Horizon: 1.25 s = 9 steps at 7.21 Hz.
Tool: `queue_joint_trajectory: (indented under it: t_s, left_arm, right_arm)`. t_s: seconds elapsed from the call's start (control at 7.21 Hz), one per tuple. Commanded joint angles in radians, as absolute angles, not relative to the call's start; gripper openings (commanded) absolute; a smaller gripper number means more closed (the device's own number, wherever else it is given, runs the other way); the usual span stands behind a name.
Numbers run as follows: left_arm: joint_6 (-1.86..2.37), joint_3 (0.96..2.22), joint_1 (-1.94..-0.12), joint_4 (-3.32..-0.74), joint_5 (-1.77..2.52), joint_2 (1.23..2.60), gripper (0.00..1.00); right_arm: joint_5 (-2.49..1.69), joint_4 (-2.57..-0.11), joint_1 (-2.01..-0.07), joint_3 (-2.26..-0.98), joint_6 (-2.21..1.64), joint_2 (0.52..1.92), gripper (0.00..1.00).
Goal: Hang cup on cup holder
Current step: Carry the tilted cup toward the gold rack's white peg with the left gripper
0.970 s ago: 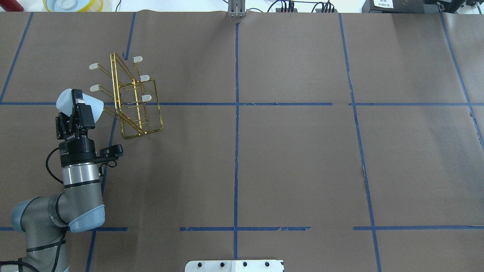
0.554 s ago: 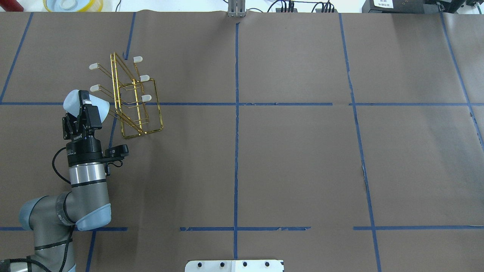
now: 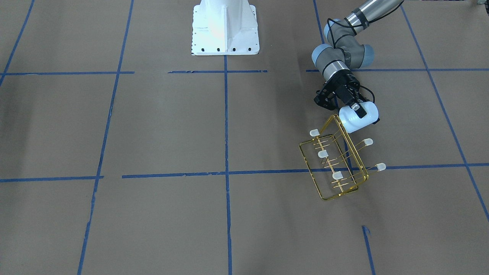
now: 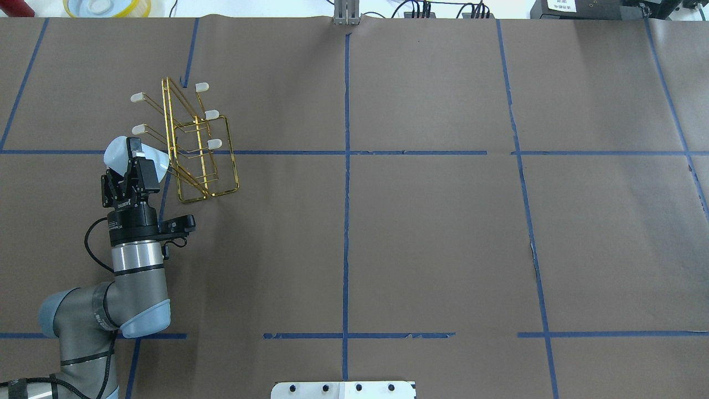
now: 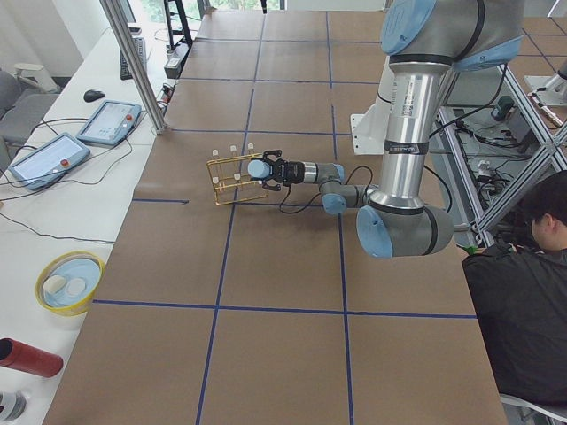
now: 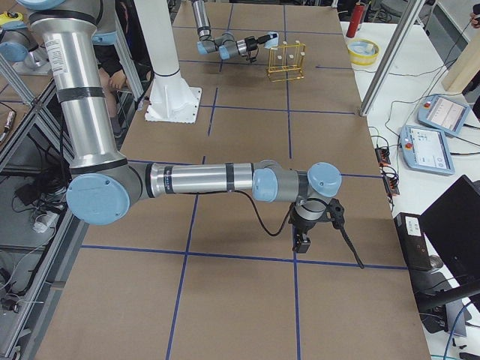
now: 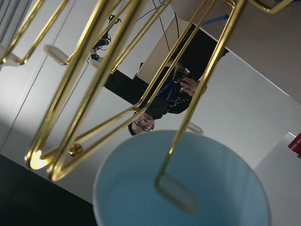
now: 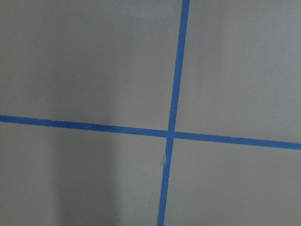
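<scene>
The step in hand appears to be threading the cup onto a prong. The left end effector (image 4: 135,154) holds the cup (image 4: 117,155) on its side above the table (image 4: 421,249). It is at the near left corner of the cup holder (image 4: 171,133), and the mouth of the cup is turned to the right, toward the wires.

In the left wrist view one capped prong (image 7: 181,197) reaches into the open mouth. Its white cap seems to be well inside the cup, but the depth cannot be read with certainty. To do this step well, the arm should probably advance along the line of this prong and not across it. In this way the rim does not catch the gold frame just beside it. The movement should be slow, because the holder looks like light wire and a side push could slide or tip it. The cap should be deep inside the cup before the grip is released, otherwise the cup may slip off. Farther away, the other five caps are bare.

The left end effector has its fingers narrowed onto the body of the cup, and it seems to touch nothing else. The right end effector (image 6: 301,241) hangs over the table well apart, far to the right. It shows only in a side view, so one cannot tell if its fingers are apart or together.
</scene>
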<state>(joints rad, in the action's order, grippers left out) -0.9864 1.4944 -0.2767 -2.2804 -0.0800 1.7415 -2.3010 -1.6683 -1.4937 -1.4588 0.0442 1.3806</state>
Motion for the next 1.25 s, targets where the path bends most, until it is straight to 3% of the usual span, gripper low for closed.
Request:
queue_joint_trajectory:
  t_s: [0.0,0.14,0.69,1.11]
  left_arm:
    - [-0.986,1.49,-0.276,-2.281,-0.08,1.747,0.32]
    - [-0.995,1.489,-0.276,-2.278,-0.078,1.747,0.99]
    - [-0.986,1.493,-0.276,-2.278,-0.075,1.747,1.0]
    - [-0.97,1.567,-0.276,-2.298,-0.071,1.694,1.0]
  right_arm:
    - [-2.301,-1.669,-1.494,-1.459,0.044,1.381,1.0]
    - [-2.301,-1.669,-1.494,-1.459,0.044,1.381,1.0]
    - [-2.301,-1.669,-1.494,-1.459,0.044,1.381,1.0]
    - [-2.301,-1.669,-1.494,-1.459,0.044,1.381,1.0]
